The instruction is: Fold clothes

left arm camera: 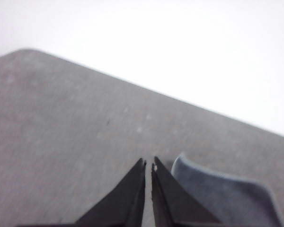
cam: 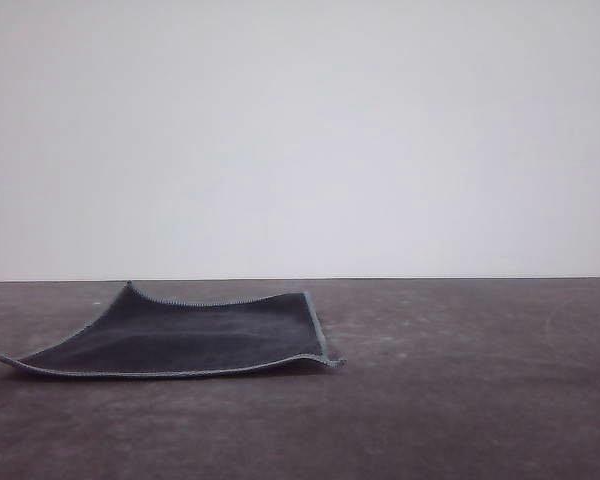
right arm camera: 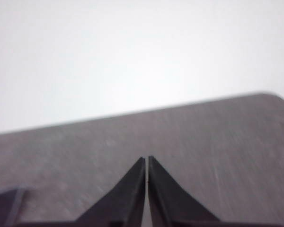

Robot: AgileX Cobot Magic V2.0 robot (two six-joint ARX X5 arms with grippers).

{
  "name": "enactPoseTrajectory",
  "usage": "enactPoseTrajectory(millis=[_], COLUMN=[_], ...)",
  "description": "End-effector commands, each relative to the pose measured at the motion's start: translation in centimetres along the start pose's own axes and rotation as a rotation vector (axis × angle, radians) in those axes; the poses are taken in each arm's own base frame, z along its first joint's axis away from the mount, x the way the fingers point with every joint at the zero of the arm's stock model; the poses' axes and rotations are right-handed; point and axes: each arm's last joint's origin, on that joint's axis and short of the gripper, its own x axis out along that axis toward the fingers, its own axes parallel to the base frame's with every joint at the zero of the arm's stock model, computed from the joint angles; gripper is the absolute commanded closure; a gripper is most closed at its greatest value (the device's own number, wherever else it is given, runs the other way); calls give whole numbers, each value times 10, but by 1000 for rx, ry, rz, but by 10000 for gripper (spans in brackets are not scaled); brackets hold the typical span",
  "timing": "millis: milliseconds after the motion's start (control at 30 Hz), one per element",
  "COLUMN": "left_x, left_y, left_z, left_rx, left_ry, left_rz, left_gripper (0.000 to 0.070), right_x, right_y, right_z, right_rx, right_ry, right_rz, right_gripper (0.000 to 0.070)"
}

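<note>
The clothes are a single dark charcoal-grey square with a light stitched hem, lying spread on the dark table left of centre in the front view. Its near right corner curls up slightly. In the left wrist view the left gripper is shut with nothing between its black fingers, and a raised grey corner of the clothes lies just beside them. The right gripper is shut and empty above bare table, and a dark edge of the clothes sits off to one side.
A dark grey-brown tabletop runs to a far edge against a plain white wall. A rounded table corner shows in the left wrist view, another in the right wrist view.
</note>
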Motion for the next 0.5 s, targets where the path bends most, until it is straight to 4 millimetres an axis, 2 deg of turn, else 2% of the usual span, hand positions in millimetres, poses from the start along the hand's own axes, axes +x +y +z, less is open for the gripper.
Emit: enactPoseTrajectory(millis=[0,100,233,333,467], left_x=[4,16,42,66,99], left_y=[-8,-22,-34,-39,-42], left_z=[22,54,86,98,99], left_rx=[5,79,173,217,251], left_ry=[-1,34,119,181,254], left_rz=[-27,-59,-47,-38,-42], left_gripper=[687,687,686,686,686], right_x=[4,19,51,82,124], right_y=[5,12,18,18,15], right_z=[24,56,84,90,83], right_rx=[-9,-70,-114,-113,-105], right_ry=[-1,60,189,305,423], right_rz=[5,26,76,114,138], right_gripper=[696,696,696,696,696])
